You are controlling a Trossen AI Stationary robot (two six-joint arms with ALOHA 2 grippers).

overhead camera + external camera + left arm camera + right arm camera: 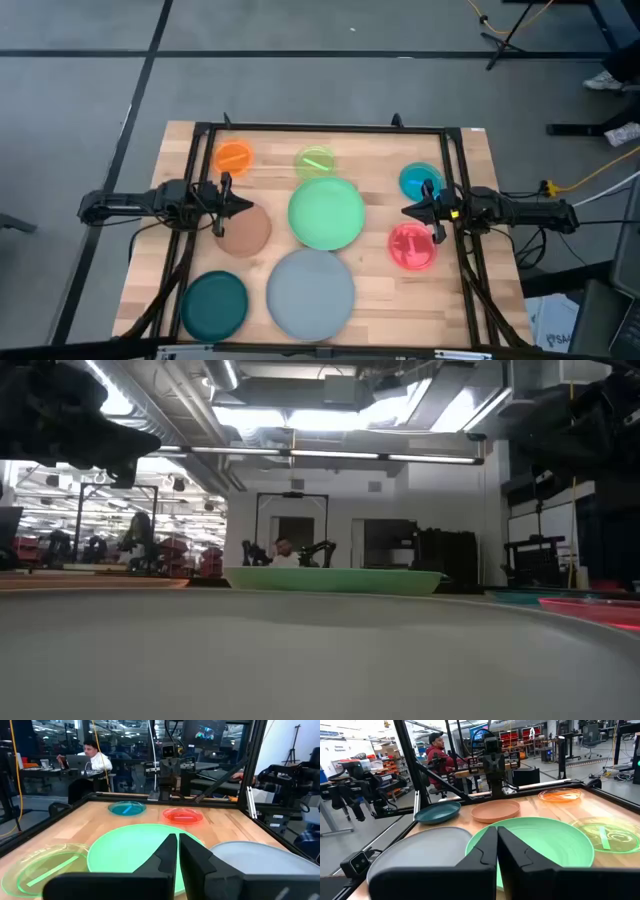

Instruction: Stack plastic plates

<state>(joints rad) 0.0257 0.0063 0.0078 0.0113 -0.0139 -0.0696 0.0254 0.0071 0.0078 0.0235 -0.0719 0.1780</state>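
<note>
Eight round plates lie spread out on the wooden table: small orange point(234, 157), lime point(315, 160), blue point(416, 181) and pink-red point(411, 246), a brown one point(245, 231), a dark teal one point(215, 305), a large light green one point(326, 212) at the centre and a large grey one point(311, 292) near the front edge. My left gripper point(250, 207) is shut, hovering over the brown plate's far rim and pointing at the green plate point(130, 852). My right gripper point(405, 211) is shut, between the blue and pink-red plates, also pointing at the green plate point(545, 842).
A black metal frame point(320, 128) runs around the table's edges, with posts at the corners. Bare wood point(385, 285) shows between the plates. In the low view the grey plate point(320, 660) fills the foreground. People sit at desks in the room beyond the table point(92, 757).
</note>
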